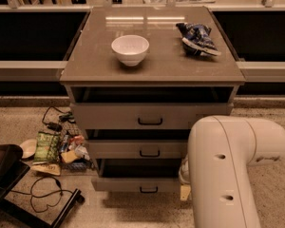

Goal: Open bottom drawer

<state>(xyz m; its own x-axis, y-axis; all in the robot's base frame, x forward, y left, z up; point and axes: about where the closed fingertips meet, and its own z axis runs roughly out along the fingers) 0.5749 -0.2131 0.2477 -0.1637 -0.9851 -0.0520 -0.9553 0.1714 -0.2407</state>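
Note:
The grey-beige cabinet (152, 65) has three drawers, all pulled out a little. The bottom drawer (128, 184) is the lowest one, with a shallow flat front and a small black bar handle (148, 190). A dark gap shows above its front. My white arm (228, 165) fills the lower right. My gripper (184, 188) is at the right end of the bottom drawer's front, mostly hidden behind the arm. The middle drawer (133, 149) and the top drawer (133, 117) are above it.
A white bowl (130, 49) and a blue snack bag (197, 38) lie on the cabinet top. Snack packets (50, 148), cables (42, 194) and a black stand (4, 175) lie on the floor to the left. Dark counters run behind on both sides.

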